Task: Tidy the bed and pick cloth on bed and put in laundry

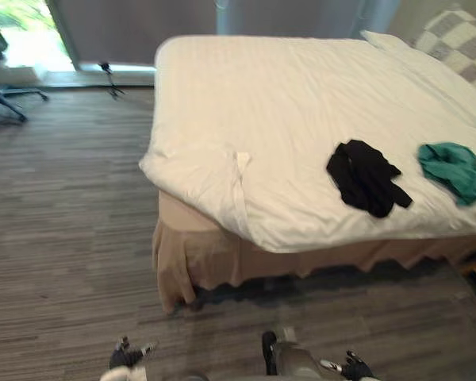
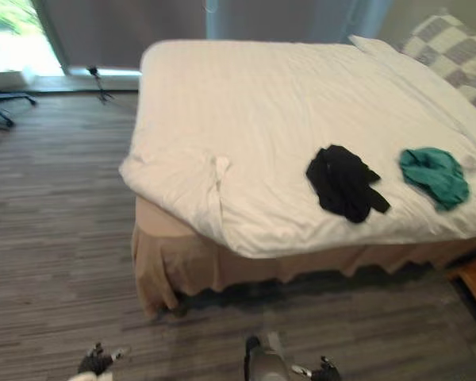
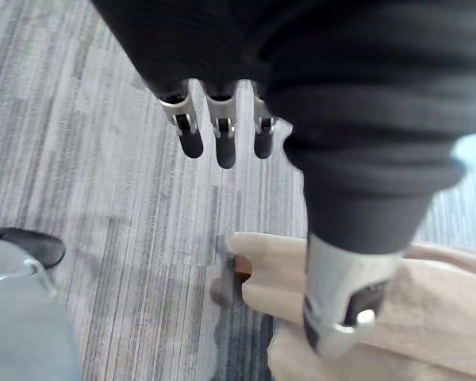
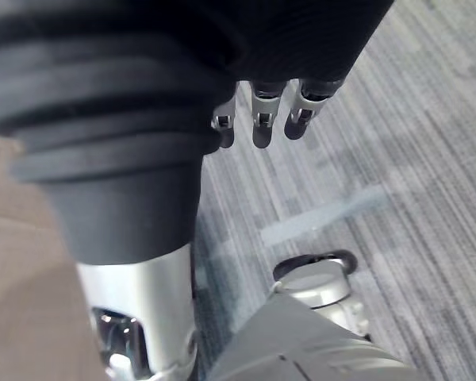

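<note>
1. Black cloth (image 1: 366, 176) lies crumpled on the white bed (image 1: 301, 95) near its near edge, with a teal cloth (image 1: 454, 168) to its right, apart.
2. Left hand (image 3: 224, 147) hangs over the floor (image 1: 63, 238), fingers relaxed and empty.
3. Right hand (image 4: 262, 127) hangs with loose fingers, holding nothing.

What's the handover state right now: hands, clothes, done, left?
Left hand: open, empty, hanging over the grey striped floor. Right hand: open, empty, also over the floor.
Crumpled black garment and crumpled teal-green garment lie apart on the white duvet, near the bed's near edge, teal one closer to the checked pillow.
Done: nothing; neither garment picked up, duvet corner nearest the robot rumpled.
Left: approach the bed, pick up both garments, put them in the laundry, smooth the duvet.
</note>
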Motion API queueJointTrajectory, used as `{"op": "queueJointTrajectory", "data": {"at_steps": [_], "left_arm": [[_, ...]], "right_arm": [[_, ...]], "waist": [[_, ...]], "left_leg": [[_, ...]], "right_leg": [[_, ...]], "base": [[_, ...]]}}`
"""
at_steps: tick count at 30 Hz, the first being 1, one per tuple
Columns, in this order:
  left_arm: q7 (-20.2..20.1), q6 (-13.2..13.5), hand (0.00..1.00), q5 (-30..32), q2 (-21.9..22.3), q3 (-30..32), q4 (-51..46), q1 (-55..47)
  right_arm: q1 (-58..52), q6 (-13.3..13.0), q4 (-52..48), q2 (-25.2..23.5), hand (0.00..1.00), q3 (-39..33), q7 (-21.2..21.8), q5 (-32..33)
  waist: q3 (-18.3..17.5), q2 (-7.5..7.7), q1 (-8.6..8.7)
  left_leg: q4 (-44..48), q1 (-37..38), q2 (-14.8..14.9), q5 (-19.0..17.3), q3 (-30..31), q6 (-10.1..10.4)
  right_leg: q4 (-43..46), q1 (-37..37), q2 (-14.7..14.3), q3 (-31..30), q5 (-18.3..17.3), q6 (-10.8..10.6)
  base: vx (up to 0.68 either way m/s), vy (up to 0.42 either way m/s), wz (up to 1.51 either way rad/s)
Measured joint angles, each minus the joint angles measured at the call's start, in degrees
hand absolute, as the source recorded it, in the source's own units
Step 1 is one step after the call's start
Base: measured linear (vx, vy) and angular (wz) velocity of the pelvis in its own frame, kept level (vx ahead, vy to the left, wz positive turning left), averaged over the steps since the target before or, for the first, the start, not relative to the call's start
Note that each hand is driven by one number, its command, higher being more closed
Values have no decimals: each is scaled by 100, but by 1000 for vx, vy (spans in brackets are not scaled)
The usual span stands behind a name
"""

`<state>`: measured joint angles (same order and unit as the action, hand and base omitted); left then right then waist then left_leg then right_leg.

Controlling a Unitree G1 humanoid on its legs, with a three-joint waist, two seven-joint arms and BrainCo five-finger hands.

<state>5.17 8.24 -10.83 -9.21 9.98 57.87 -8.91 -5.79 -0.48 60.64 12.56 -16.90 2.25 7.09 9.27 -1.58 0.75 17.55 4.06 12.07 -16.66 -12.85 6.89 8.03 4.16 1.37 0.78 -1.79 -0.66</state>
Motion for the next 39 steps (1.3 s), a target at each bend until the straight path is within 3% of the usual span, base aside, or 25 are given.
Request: {"op": "queueJointTrajectory", "data": {"at_steps": [1,3,5,7,13,15,21,25,28,31,34,36,38,39], "left_arm": [[110,25,0,58,-12,-2,2,156],[295,97,0,49,-48,25,-19,313],[490,226,0,44,-146,108,-130,518],[685,402,0,60,-572,226,-443,709],[1063,917,0,231,-2035,392,-2300,1377],[1031,995,0,430,-2322,418,-2714,1601],[167,1009,0,433,-3209,108,-3252,2635],[-213,960,0,524,-3256,-689,-3254,3107],[-294,729,0,802,-3236,-1166,-3230,3174],[-280,476,0,1084,-3079,-1646,-2754,3840],[-138,321,0,1458,-3010,-2046,-2041,4759],[17,195,0,1752,-2884,-2286,-1521,5446],[85,96,0,1876,-2800,-2478,-1292,5819],[124,14,100,1981,-2760,-2631,-1139,6110]], "right_arm": [[-14,16,-4,-13,0,-103,1,89],[-50,54,8,-31,0,-105,17,90],[-55,55,39,-24,0,-117,39,82],[-147,52,117,-45,0,-153,62,14],[-463,29,108,-116,0,-152,-96,31],[-469,28,100,-117,0,-152,-128,32],[-567,39,-64,-137,0,-151,-221,35],[-614,41,-119,-140,0,-133,-225,28],[-655,38,-131,-172,0,-74,-223,13],[-668,32,-207,-316,0,86,-223,15],[-383,-72,-402,-373,0,436,-224,69],[-98,-188,-621,-331,0,563,-286,259],[117,-227,-624,-305,0,652,-338,307],[302,-240,-670,-306,0,709,-344,314]], "waist": [[-4,-42,84],[-67,-29,102],[-62,29,148],[-71,66,163],[-159,-62,167],[-179,-101,167],[-286,-185,179],[-321,-186,275],[-321,-160,368],[-188,22,432],[181,267,546],[626,419,666],[843,445,752],[1043,444,839]], "left_leg": [[-728,-50,-27,612,-278,24],[-1113,89,-74,820,-310,233],[-1400,103,-98,942,-316,254],[-1547,129,-135,997,-331,266],[-1689,217,-216,1019,-319,254],[-1696,235,-228,1044,-384,255],[-1760,412,-199,1095,-595,273],[-1760,410,-193,1114,-783,274],[-1785,385,-196,1137,-953,277],[-1917,146,-228,1282,-1104,267],[-1925,-241,-290,1372,-1220,216],[-1893,-479,-375,1515,-1353,162],[-1816,-657,-411,1515,-1401,150],[-1766,-797,-445,1514,-1440,121]], "right_leg": [[-200,-141,-69,173,15,23],[-326,-163,-95,186,29,14],[-459,-133,-91,210,97,-5],[-606,-175,-77,235,151,-27],[-837,-389,-1,348,182,-93],[-861,-421,15,360,183,-94],[-1043,-561,-34,306,307,-71],[-1080,-507,-53,195,391,-54],[-1167,-423,-64,83,502,-50],[-1168,-104,-62,-22,612,-58],[-1239,317,4,-165,817,-162],[-1246,618,75,-296,1022,-194],[-1246,790,123,-368,1146,-209],[-1255,917,154,-461,1225,-249]], "base": [[147,-119,26],[115,-44,17],[41,15,9],[66,50,6],[43,37,7],[15,10,1],[19,2,-8],[-49,-3,-15],[-103,-10,-27],[-157,-42,-20],[-158,-50,-12],[-109,-10,-22],[-64,17,-15],[-51,39,-16]]}}
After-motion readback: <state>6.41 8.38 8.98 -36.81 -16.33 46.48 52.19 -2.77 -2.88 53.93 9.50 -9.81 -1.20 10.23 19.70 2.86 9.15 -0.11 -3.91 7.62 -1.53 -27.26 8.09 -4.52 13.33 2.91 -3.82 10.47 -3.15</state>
